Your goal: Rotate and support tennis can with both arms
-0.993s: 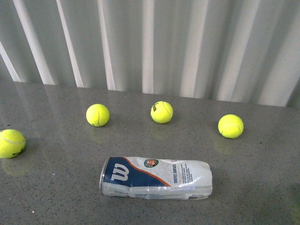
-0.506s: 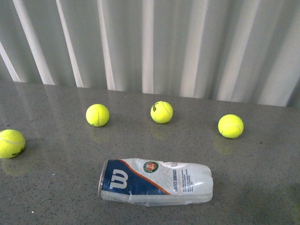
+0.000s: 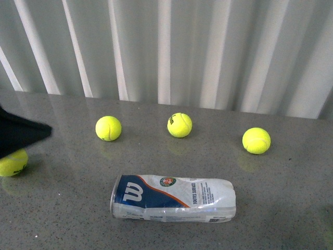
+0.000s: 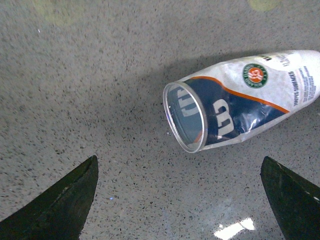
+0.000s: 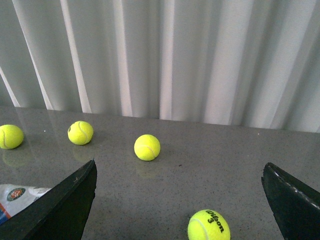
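Note:
The tennis can (image 3: 173, 199) lies on its side on the grey table (image 3: 281, 187), with its silver-rimmed open end to the left and the navy W label up. It is crumpled and looks empty. In the left wrist view the can (image 4: 240, 102) lies beyond my left gripper (image 4: 179, 200), which is open and empty. A black part of the left arm (image 3: 21, 136) shows at the left edge of the front view. My right gripper (image 5: 179, 200) is open and empty above the table, and a corner of the can (image 5: 15, 197) shows beside one finger.
Several yellow-green tennis balls lie on the table: one at the far left (image 3: 13, 162), partly behind the arm, and three in a row behind the can (image 3: 108, 128) (image 3: 179, 125) (image 3: 256, 140). A ball marked Wilson 3 (image 5: 208, 226) lies close to the right gripper. White curtains (image 3: 171, 47) hang behind.
A black part of the left arm has come into the front view at the left edge, over the far-left ball. The can rocked a little and lies in about the same place.

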### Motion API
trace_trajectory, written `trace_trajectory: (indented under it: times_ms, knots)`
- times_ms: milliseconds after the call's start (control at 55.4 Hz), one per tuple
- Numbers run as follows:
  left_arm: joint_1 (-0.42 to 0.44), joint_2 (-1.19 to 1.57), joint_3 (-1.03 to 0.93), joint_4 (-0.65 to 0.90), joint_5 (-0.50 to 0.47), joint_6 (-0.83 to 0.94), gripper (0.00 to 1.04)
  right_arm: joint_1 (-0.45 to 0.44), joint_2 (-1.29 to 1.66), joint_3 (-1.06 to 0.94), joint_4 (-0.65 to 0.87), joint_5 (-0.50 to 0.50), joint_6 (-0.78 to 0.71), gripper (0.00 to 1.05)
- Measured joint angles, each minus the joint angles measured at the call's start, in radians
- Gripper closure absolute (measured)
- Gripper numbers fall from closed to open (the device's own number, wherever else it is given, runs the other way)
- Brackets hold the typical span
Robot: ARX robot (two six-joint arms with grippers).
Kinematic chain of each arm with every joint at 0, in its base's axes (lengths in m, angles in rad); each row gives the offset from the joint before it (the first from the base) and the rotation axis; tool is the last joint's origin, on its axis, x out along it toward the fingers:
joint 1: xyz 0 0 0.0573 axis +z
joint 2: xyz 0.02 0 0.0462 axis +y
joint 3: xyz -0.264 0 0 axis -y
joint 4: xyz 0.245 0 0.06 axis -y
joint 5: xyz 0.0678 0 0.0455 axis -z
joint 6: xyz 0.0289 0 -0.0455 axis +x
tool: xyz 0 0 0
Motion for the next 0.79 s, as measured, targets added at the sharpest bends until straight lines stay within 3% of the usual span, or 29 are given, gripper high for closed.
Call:
trace_trajectory:
  times_ms: [307, 795]
  knots:
    - [0.001, 0.132, 0.000, 0.183, 0.089, -0.207, 0.07, 0.000, 0.000, 0.000, 0.000, 0.000, 0.000, 0.07]
    - [-0.155, 0.278, -0.002, 0.401, 0.030, -0.333, 0.07, 0.000, 0.000, 0.000, 0.000, 0.000, 0.000, 0.07]
